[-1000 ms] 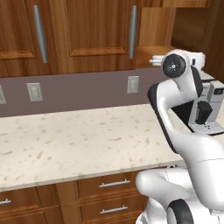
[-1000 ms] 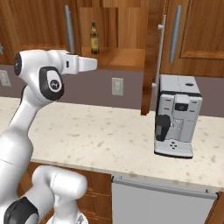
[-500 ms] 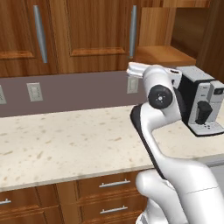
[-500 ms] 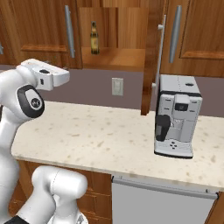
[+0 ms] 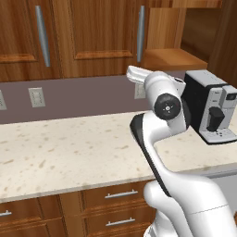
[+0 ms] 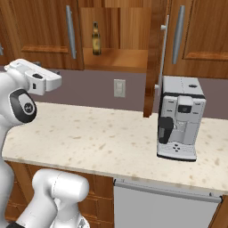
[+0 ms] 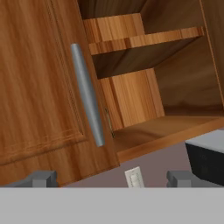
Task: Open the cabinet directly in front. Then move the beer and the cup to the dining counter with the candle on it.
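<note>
Cabinet (image 7: 144, 87) open, bottle on shelf; bar handle (image 7: 87, 94) left; end effector (image 7: 109, 178) wide.

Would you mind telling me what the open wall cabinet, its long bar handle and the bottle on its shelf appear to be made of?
The reddish-brown wall cabinet looks like varnished wood, with visible grain streaks. Its long vertical bar handle seems to be brushed metal: matte grey with a soft sheen. The small dark brown bottle is probably glass, judging by its slim neck and pale label, though it is too small to be sure.
</note>
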